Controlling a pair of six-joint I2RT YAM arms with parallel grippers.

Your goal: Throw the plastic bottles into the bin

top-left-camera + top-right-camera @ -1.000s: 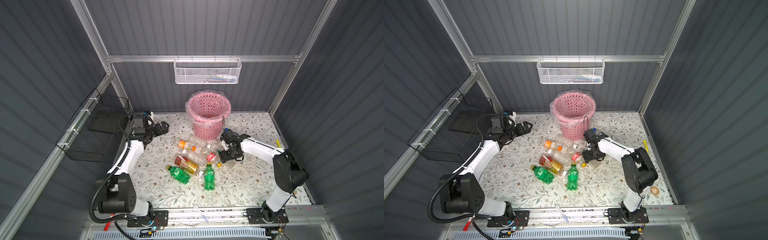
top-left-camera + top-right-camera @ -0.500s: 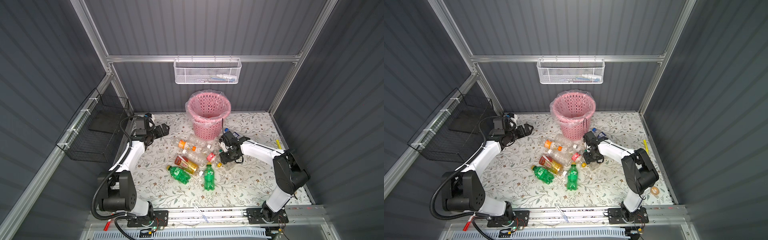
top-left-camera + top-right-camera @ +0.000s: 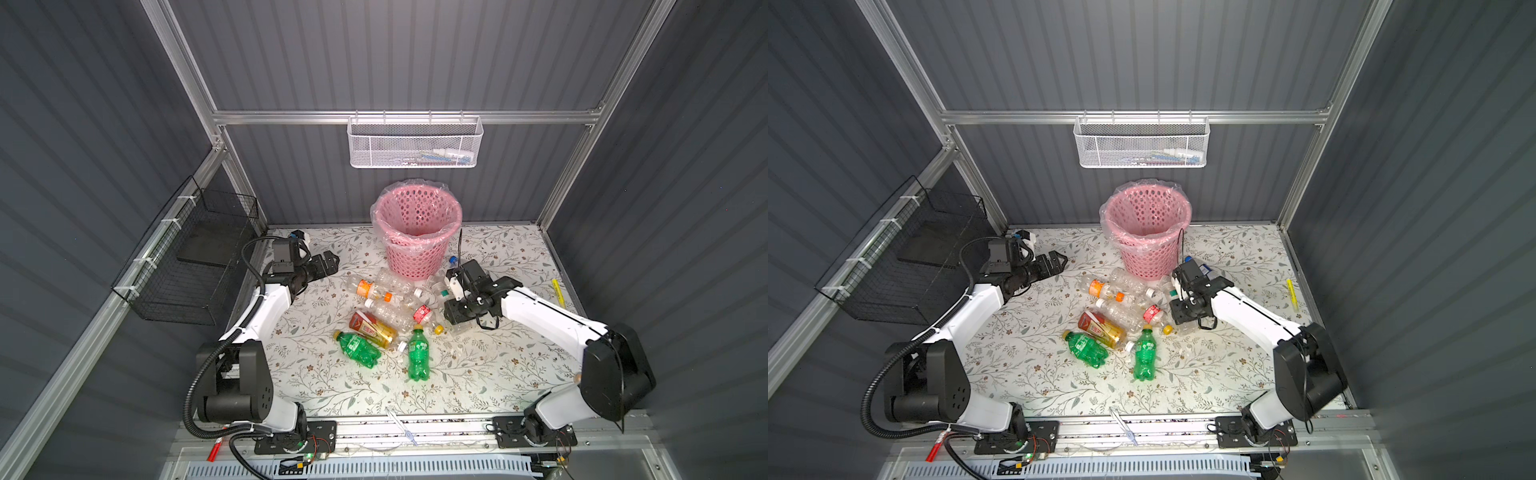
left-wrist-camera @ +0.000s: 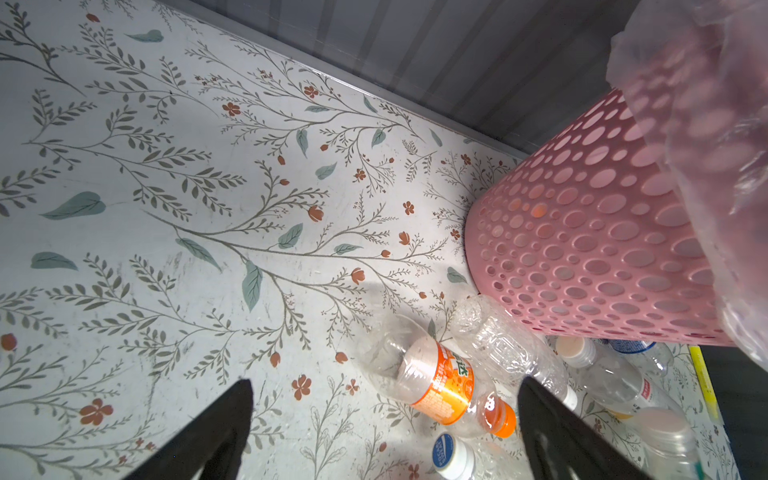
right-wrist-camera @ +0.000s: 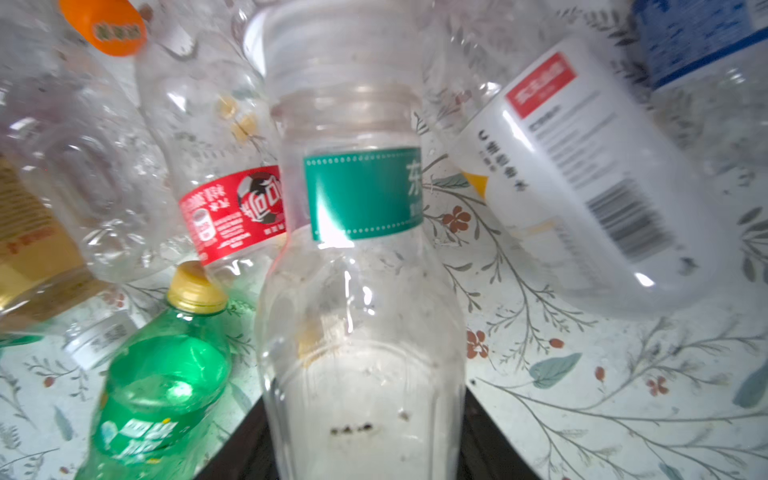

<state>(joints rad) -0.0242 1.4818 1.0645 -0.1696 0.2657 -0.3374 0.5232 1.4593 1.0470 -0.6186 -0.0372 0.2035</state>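
Clamping teal-label bottle (image 5: 361, 299) — right end effector (image 5: 365, 440); left end effector (image 4: 384, 386) spread apart, empty.

A white mesh basket (image 3: 415, 143) hangs behind, a black wire basket (image 3: 183, 266) at left.

In the right wrist view the teal-labelled bottle (image 5: 361, 291) hid most of the right fingers (image 5: 488, 440), and the white-labelled bottle (image 5: 582, 174) beside it was blurred. What lay in the white mesh basket (image 3: 415, 143) was too small to tell.
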